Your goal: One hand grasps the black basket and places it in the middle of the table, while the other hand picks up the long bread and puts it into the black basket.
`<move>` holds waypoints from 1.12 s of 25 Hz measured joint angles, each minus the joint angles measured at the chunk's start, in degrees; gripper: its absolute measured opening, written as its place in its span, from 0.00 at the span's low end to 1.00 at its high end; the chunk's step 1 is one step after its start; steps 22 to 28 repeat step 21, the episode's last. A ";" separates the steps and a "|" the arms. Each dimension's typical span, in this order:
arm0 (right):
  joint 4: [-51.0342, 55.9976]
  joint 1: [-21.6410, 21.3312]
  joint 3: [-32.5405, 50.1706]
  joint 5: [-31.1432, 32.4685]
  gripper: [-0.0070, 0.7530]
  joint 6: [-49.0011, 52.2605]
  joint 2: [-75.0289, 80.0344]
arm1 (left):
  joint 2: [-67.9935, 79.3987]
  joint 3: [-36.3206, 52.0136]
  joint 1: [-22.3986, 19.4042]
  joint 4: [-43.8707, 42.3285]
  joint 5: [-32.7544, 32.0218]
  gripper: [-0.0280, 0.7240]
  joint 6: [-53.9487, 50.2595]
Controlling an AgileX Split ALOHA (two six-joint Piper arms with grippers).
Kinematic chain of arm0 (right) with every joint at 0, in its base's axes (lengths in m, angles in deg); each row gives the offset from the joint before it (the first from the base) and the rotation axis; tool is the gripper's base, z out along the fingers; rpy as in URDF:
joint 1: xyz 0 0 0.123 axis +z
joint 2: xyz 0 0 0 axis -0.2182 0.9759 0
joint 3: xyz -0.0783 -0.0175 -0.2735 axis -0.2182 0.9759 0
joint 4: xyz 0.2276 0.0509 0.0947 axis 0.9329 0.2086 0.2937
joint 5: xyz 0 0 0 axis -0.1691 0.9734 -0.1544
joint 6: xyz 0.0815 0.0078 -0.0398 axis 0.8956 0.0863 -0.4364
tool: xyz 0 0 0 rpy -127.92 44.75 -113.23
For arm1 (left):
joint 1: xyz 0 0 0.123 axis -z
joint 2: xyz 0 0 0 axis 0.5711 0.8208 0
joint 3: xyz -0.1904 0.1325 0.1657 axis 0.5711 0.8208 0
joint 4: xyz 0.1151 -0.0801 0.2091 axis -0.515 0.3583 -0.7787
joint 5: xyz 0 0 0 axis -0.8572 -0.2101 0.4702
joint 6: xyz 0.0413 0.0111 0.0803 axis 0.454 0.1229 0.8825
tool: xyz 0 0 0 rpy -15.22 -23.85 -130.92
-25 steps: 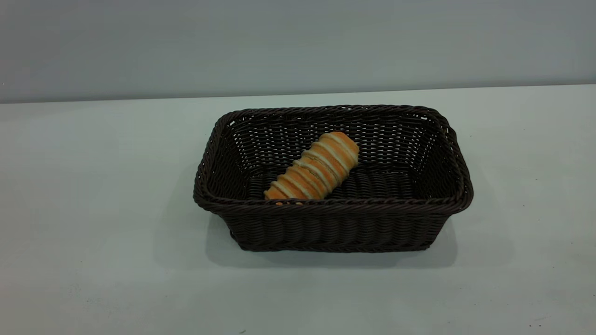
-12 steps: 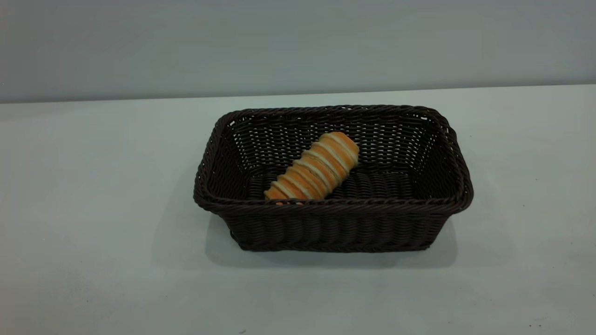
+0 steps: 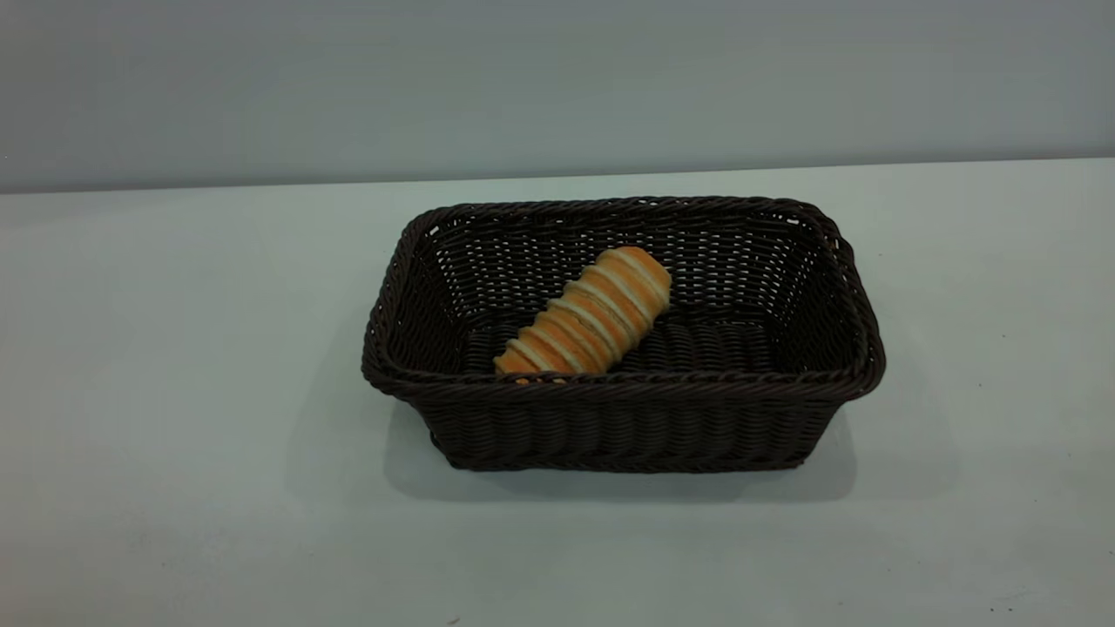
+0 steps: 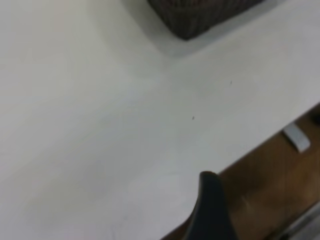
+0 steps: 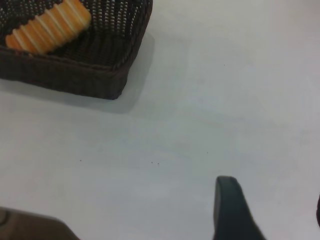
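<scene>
The long bread (image 3: 585,315) lies diagonally inside the black basket (image 3: 623,427), mid-table (image 3: 174,418). Neither bread nor basket has shifted over the last second, so I'd call the task done. Neither arm shows from outside. Right gripper (image 5: 272,212): one dark finger (image 5: 229,210) visible plus a sliver at the frame edge, apart, holding nothing, well clear of the basket. Left gripper: only one fingertip (image 4: 210,210) shows near the table edge, so its spread is unclear. Both look retracted.
</scene>
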 joint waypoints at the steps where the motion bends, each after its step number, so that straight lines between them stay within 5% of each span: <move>1: 0.06 0.00 0.00 0.00 0.56 0.00 0.00 | -0.26 0.00 -2.30 0.00 -0.25 0.82 0.00; 6: 0.17 0.00 0.00 0.00 0.56 0.00 0.00 | -0.43 0.00 -21.04 0.00 -0.35 0.82 -0.05; 9: 0.17 0.00 0.00 0.00 0.56 0.00 0.00 | -1.99 0.00 -27.14 0.00 -0.35 0.82 -0.05; 28: 0.17 0.00 0.00 0.00 0.56 0.05 0.00 | -3.81 0.00 -28.43 0.00 -0.55 0.82 -0.16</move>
